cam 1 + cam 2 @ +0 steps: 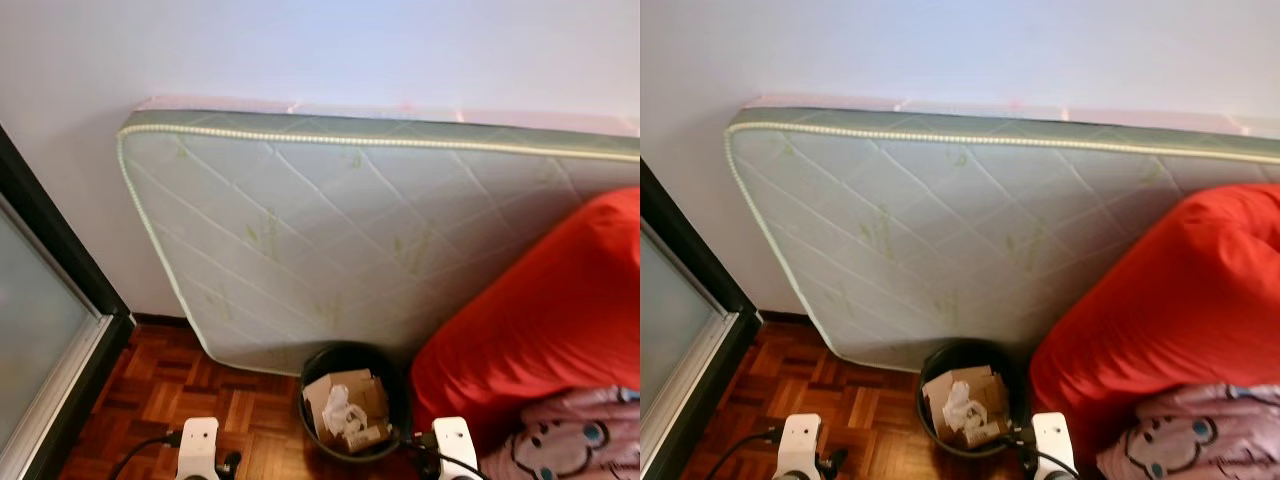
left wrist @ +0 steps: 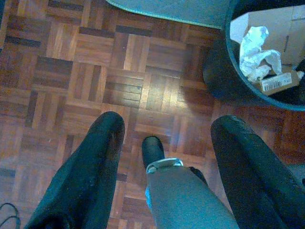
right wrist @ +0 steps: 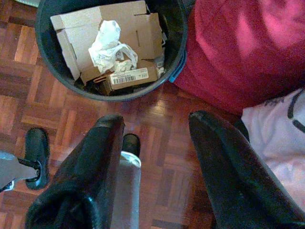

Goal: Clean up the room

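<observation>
Bin (image 1: 352, 405) (black, holding cardboard (image 3: 107, 28) and crumpled paper (image 3: 110, 45)) sits on parquet floor (image 2: 95, 71) against the mattress (image 1: 330, 240), beside red beanbag (image 1: 540, 320). Left gripper (image 2: 164, 138) and right gripper (image 3: 155, 136) hang over the floor, both with fingers apart, holding nothing.

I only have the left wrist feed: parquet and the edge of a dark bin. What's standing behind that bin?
Observer: A quilted mattress stands on edge against the wall, right behind the bin.
Operator: Anything on the bin's other side?
Observer: A big red cushion sits against the bin's right side, with a pink printed fabric lying at its foot.
Operator: What's in the bin besides the white paper?
Observer: In the right wrist view, torn cardboard and a small box with a barcode label lie under the crumpled paper.
Operator: Right gripper state?
Observer: The right gripper is open and holds nothing, over the floor just short of the bin.
</observation>
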{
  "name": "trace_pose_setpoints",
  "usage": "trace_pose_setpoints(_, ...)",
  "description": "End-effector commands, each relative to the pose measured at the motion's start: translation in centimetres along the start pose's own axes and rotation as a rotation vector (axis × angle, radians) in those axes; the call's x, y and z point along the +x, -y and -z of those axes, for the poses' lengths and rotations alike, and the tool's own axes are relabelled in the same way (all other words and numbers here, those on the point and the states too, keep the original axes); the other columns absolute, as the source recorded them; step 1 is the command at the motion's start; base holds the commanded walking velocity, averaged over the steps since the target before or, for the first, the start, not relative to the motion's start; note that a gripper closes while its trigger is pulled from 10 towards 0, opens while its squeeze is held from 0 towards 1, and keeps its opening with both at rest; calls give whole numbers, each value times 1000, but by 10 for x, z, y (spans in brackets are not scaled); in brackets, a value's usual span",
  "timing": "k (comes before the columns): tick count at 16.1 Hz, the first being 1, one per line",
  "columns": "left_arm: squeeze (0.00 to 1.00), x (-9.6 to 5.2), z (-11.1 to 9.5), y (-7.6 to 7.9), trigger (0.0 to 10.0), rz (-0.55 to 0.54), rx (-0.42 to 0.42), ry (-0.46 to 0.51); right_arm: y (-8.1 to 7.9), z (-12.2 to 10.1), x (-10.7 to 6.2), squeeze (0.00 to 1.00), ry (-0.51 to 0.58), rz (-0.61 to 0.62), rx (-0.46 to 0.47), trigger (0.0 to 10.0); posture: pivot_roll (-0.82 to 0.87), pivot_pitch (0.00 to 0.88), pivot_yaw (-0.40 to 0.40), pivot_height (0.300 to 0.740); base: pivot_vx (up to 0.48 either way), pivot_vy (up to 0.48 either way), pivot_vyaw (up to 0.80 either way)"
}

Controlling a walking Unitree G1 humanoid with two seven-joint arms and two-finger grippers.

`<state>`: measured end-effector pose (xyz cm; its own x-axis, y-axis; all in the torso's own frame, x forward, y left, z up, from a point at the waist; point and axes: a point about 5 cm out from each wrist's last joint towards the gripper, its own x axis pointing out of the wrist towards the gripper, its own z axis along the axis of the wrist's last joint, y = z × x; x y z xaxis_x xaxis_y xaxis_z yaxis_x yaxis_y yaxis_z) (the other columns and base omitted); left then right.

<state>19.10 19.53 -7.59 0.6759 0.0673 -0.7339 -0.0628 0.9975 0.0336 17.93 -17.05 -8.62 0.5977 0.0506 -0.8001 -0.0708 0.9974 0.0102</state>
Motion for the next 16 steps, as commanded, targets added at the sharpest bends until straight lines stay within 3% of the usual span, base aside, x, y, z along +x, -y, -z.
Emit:
trace_pose_setpoints(1,0,0,1,0,10000,3,12,0,2,4,-1,0,-19,7,7,10000,-69,16,-31,738,-262,0,0)
trace_pose_setpoints(16,0,0,-1,2,10000,6,15,13,2,4,-1,0,-21,2,7,10000,-67,16,-33,738,-258,0,0)
